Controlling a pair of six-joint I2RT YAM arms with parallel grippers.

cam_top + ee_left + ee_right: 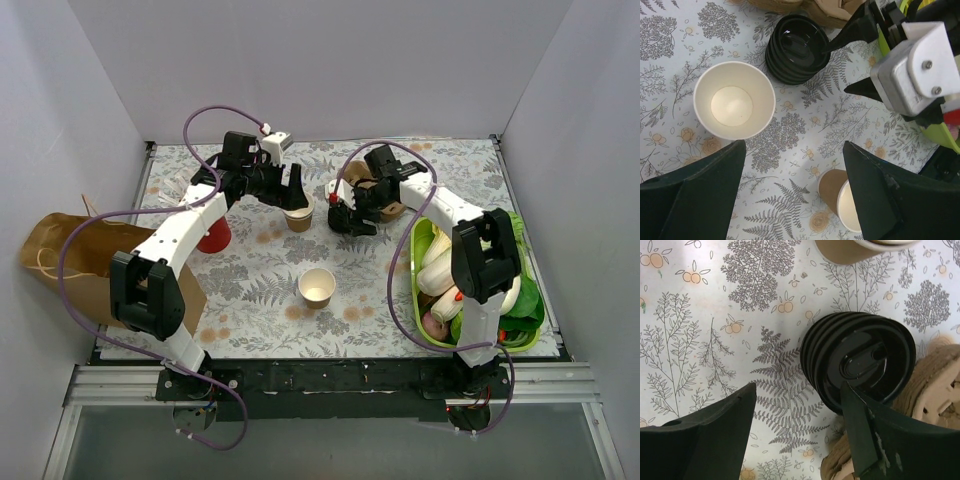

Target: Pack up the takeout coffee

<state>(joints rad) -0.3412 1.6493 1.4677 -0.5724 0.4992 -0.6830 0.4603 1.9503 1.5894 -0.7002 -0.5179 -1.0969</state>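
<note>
A cream-white paper cup (317, 287) stands open and lidless mid-table; it also shows in the left wrist view (734, 100). A second cup with a tan side (298, 216) stands just below my left gripper (293, 193). That gripper is open and empty (795, 170), and the tan cup (837, 197) is by its right finger. A stack of black lids (860, 360) sits beside the brown pulp carrier (935, 385). My right gripper (797, 410) is open, its right finger over the stack's edge. The stack shows in the left wrist view too (797, 47).
A red cup (213, 237) stands left of the tan cup. A brown paper bag (60, 260) lies at the table's left edge. A green basket (415, 290) of white and green items sits at the right. White walls enclose three sides.
</note>
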